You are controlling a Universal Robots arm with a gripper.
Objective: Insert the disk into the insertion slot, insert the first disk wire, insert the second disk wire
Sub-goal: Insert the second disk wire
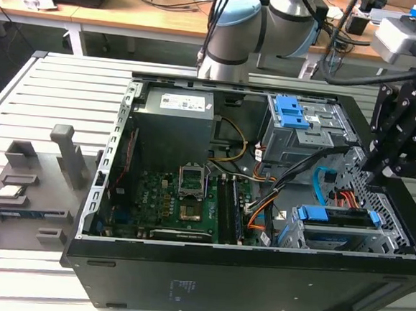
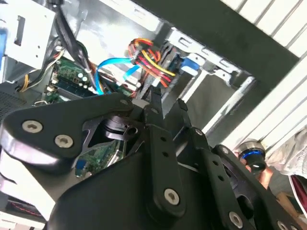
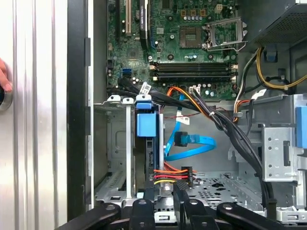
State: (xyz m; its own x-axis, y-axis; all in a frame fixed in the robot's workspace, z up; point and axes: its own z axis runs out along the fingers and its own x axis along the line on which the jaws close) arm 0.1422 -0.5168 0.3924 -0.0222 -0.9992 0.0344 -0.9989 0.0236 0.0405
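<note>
The disk [image 3: 145,125], silver in a bright blue carrier, sits down in the insertion slot [image 3: 114,143], the perforated silver cage; in the exterior view the disk [image 1: 333,216] lies at the case's lower right. The first disk wire [image 3: 169,173], red, orange and yellow strands, ends in a black connector just beside the disk's rear. The second disk wire [image 3: 194,143], flat and light blue, loops loose beside the cage. My gripper [image 3: 164,191] hangs right over the red-orange strands, its fingers [image 2: 154,103] a narrow gap apart with nothing clamped between them. From outside, the gripper [image 1: 403,146] hovers above the case's right wall.
A thick black sleeved cable bundle [image 3: 225,129] crosses between the motherboard [image 3: 192,52] and the larger grey cage with blue tabs [image 1: 297,126]. The black case wall [image 3: 76,110] runs close beside the slot. A person's hand [image 3: 4,79] rests at the slatted table's edge.
</note>
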